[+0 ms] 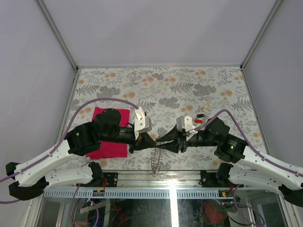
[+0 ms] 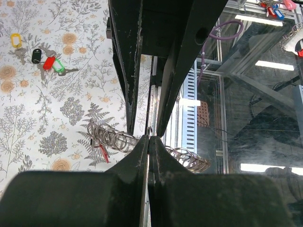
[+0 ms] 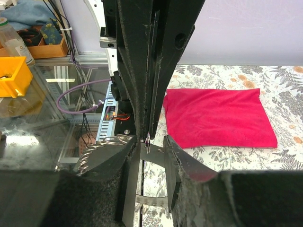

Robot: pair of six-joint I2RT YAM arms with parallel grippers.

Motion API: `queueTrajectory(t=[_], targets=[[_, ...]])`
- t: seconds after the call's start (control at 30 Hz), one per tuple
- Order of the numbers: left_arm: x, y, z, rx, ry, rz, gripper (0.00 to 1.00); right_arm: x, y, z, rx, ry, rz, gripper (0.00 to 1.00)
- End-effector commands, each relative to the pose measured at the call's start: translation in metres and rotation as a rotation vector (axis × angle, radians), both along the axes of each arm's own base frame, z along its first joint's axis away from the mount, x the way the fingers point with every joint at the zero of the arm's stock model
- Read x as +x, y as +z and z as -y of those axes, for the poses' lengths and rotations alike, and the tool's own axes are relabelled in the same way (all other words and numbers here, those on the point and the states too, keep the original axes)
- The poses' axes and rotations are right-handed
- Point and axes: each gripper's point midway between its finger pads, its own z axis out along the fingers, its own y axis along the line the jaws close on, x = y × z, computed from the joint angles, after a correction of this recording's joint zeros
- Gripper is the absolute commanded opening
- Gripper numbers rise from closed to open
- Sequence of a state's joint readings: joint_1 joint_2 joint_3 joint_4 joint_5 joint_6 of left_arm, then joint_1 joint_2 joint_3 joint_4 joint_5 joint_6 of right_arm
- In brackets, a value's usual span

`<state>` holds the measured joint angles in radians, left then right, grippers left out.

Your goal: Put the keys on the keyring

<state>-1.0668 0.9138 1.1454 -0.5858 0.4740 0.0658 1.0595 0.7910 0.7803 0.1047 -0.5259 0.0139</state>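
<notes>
Keyring (image 1: pixel 155 161) half hidden between tips, left tool (image 2: pixel 149 140) pinching it, right tool (image 3: pixel 150 143) spread

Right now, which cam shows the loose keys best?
Left wrist: the keys lie upper left, with yellow, black, red and green heads distinct. Top external shows the keys only as tiny specks right of centre. Right wrist shows none.
</notes>
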Motion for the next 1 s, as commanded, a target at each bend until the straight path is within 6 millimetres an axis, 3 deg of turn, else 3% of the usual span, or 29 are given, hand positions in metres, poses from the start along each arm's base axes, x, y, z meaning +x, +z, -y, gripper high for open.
queueTrajectory(t=[0.0,0.6,0.8,0.9,0.97], targets=[[-0.0015,0.0363,0.0041,-0.117,-0.025,0.074,0.0,-0.0023,0.0113,-0.0033,0.034,0.022,0.033,0.34],[0.0006,0.0365,0.0009,-0.113,-0.005,0.081,0.0,-0.005,0.0083,-0.0017,0.022,0.033,0.026,0.38],[0.001,0.0356,0.0013,-0.11,-0.005,0.079,0.0,-0.0065,0.0109,-0.0026,0.036,0.041,0.02,0.2],[0.0014,0.0354,0.0015,-0.11,-0.003,0.079,0.0,-0.0089,0.0132,-0.0037,0.046,0.056,0.014,0.03],[0.0021,0.0355,0.0015,-0.109,0.001,0.079,0.0,-0.0101,0.0151,-0.0041,0.053,0.063,0.012,0.0]])
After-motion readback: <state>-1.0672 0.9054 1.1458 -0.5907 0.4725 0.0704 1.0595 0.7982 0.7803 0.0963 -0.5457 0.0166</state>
